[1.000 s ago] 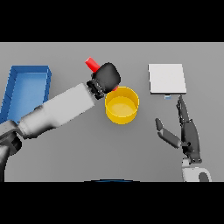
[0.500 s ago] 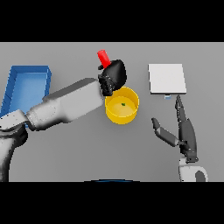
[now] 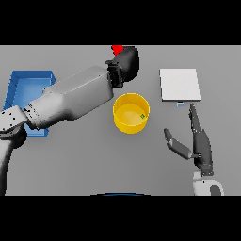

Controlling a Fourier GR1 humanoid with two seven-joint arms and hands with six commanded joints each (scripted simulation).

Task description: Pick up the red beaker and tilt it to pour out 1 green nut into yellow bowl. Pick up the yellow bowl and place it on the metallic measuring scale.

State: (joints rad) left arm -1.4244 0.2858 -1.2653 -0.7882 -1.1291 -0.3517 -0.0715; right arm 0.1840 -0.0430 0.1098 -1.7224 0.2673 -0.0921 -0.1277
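Tray (image 3: 19,84) in blue sits far to the left of the yellow bowl (image 3: 131,113), its right part hidden under the robot's left arm, which reaches diagonally across the grey table (image 3: 84,160) toward the far side. Left hand (image 3: 127,63), dark and raised just beyond the bowl's far-left rim, is clenched around the red beaker (image 3: 116,48), of which only a small red tip shows above the hand at the table's far edge. The yellow bowl stands upright on the table at the centre, untouched by either hand, and a single green nut (image 3: 142,116) lies inside it near its right wall. To the right of the bowl and a little farther back, well apart from it, lies the metallic measuring scale (image 3: 179,84), a flat pale square plate with nothing on it. Right hand (image 3: 200,146) hovers nearer than the bowl and to its right, in front of the scale, released, with fingers straight and pointing away and the thumb spread toward the bowl
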